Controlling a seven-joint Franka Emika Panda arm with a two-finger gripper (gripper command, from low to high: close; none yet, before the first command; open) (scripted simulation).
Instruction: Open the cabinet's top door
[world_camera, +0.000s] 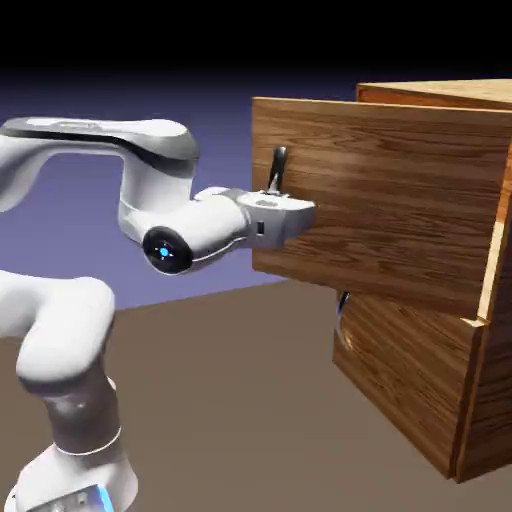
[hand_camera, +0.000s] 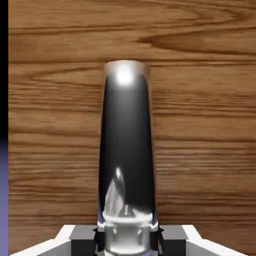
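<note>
The dark bar handle (hand_camera: 126, 150) fills my hand view, running lengthwise straight up from between my fingertips; my gripper (world_camera: 285, 215) is clamped on it. The top door (world_camera: 380, 200) already stands swung out from the cabinet (world_camera: 420, 380), so my pull runs away from its face.

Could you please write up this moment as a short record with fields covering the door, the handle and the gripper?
cabinet: brown wood grain, two stacked front panels
top door: swung out from the cabinet body, partly open
top door handle: dark glossy bar, upright in the hand view
gripper: at the handle, fingers either side of the bar
lower panel: flush with the cabinet front, its dark handle untouched
task state: opening under way, not fully open
</note>
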